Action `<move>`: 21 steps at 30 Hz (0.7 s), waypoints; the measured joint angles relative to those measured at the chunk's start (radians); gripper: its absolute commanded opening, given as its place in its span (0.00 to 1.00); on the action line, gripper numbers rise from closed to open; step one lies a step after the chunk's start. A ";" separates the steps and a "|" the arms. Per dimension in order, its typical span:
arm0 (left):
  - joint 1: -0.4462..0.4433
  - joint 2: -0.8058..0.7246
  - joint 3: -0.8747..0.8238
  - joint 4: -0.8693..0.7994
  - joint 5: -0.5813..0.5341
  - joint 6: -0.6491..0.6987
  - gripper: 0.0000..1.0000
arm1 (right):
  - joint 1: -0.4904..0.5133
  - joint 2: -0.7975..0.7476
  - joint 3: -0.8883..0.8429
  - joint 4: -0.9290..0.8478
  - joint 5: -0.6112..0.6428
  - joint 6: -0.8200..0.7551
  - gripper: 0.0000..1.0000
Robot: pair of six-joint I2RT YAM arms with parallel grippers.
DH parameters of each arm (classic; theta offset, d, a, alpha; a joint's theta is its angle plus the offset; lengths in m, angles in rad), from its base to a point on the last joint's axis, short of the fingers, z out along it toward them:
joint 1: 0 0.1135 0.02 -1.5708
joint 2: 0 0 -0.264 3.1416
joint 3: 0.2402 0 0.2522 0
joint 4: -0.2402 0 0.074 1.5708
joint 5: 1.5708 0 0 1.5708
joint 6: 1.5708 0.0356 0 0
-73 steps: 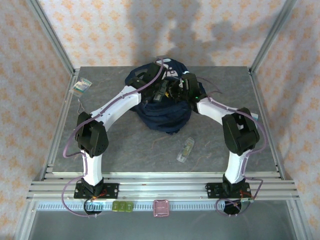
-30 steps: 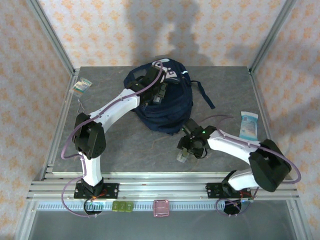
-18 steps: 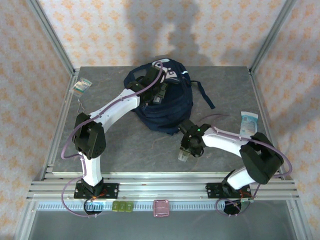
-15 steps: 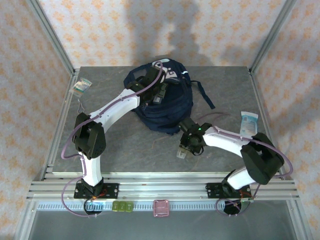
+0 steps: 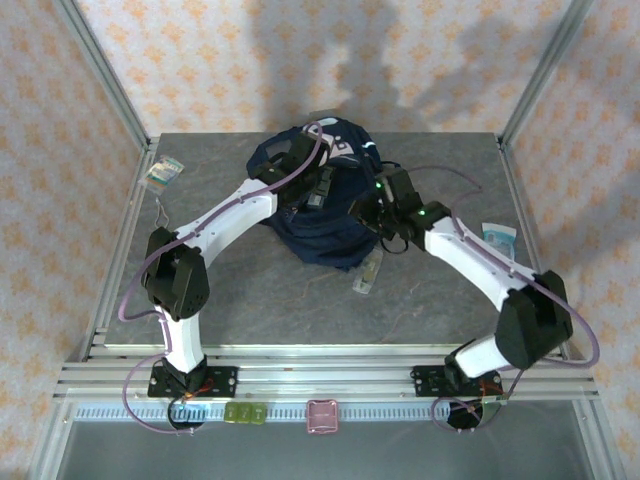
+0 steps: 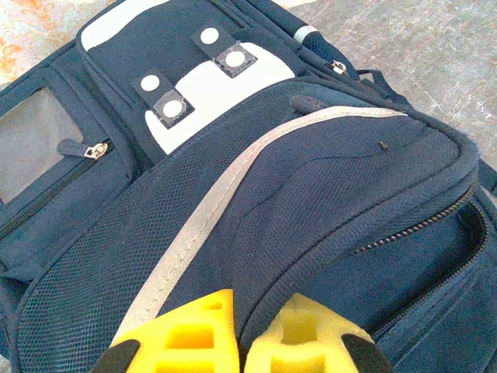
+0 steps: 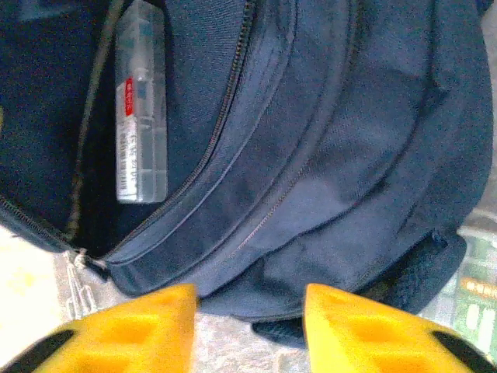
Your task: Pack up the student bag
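The student bag (image 5: 330, 215), navy with white patches and a grey stripe (image 6: 203, 214), lies at the back middle of the table. My left gripper (image 5: 314, 190) is shut on a fold of its top fabric (image 6: 242, 311). My right gripper (image 5: 368, 222) hovers at the bag's right front, open with nothing between its fingers (image 7: 248, 303). A clear plastic case (image 5: 367, 272) lies at the bag's near edge. In the right wrist view another case (image 7: 140, 109) rests in the dark mouth beside an open zip (image 7: 225, 116).
A blue-white packet (image 5: 497, 238) lies near the table's right edge and a small green packet (image 5: 163, 172) at the back left. Metal frame posts stand at the corners. Small pink (image 5: 322, 415) and green (image 5: 245, 411) items sit on the front rail.
My right gripper closed on the clear case on the near table, carried it up to the bag and opened off it. The left arm has held still.
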 measured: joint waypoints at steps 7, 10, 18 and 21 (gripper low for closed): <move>0.000 -0.008 -0.017 0.004 -0.004 -0.002 0.00 | 0.037 0.027 -0.085 -0.119 0.092 -0.040 0.69; 0.000 -0.008 -0.017 0.006 -0.011 0.001 0.00 | 0.085 -0.006 -0.154 -0.161 0.124 -0.035 0.70; 0.000 -0.008 -0.017 0.008 -0.013 0.006 0.00 | 0.163 0.014 -0.259 -0.169 0.131 -0.006 0.71; 0.000 -0.008 -0.017 0.008 -0.013 0.006 0.00 | 0.172 0.062 -0.259 -0.151 0.134 -0.003 0.70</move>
